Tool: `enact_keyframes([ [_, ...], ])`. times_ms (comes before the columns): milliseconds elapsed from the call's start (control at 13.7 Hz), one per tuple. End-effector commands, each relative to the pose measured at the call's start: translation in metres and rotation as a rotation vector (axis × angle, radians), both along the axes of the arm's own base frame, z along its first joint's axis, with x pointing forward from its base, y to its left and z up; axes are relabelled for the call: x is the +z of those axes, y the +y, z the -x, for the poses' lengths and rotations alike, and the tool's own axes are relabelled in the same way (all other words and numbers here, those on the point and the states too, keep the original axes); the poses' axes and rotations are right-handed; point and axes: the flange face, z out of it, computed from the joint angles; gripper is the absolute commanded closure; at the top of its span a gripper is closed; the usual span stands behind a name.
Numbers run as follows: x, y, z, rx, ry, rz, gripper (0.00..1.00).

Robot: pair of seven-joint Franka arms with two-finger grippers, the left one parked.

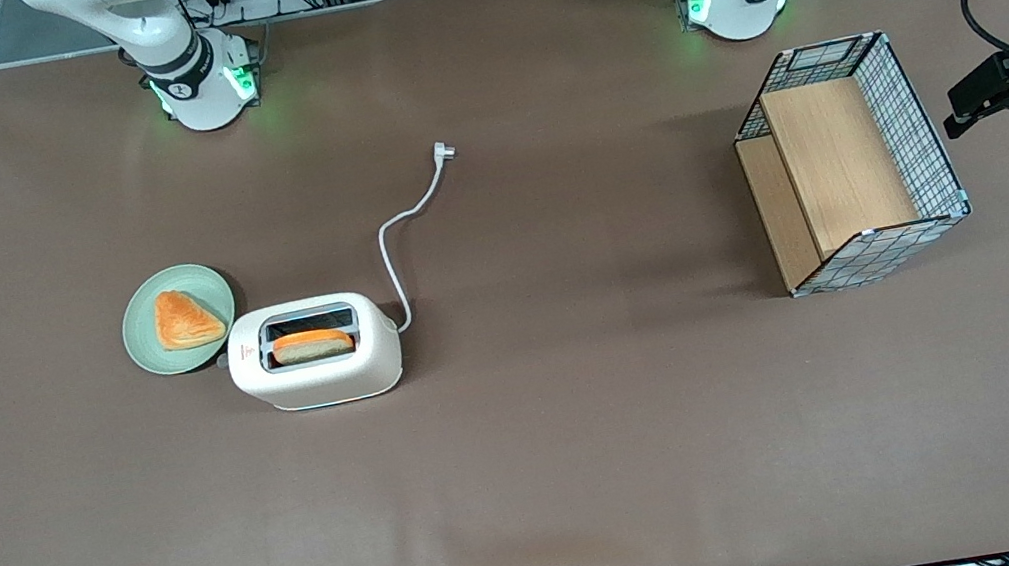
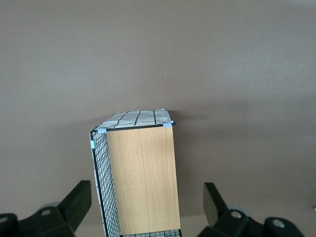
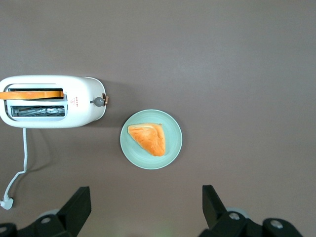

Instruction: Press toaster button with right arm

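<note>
Right wrist view | gripper (image 3: 143, 210) high above table, fingers (image 3: 76, 207) apart | toaster button (image 3: 99, 101) untouched beside plate (image 3: 173, 148)

One toaster (image 1: 314, 354) | one bread slice (image 1: 313, 344) in slot | one plate (image 1: 178, 318) | one pastry (image 1: 186, 319) | one basket (image 1: 850, 160) | two hands (image 3: 146, 207), fingers apart, above tabletop (image 1: 589, 432)

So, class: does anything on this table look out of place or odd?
Two things. The toaster holds bread, yet its plug lies loose on the table, unconnected. The wire-and-wood basket lies tipped on its side. The right arm's gripper hangs open, high above the plate.
</note>
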Motion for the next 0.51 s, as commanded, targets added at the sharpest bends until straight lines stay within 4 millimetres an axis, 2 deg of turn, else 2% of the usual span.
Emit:
enact_keyframes([
  [0, 0.0027, -0.0004, 0.0044, 0.011, -0.012, 0.023, 0.0],
  [439, 0.0025, -0.0006, 0.0046, 0.001, -0.01, 0.024, 0.0],
])
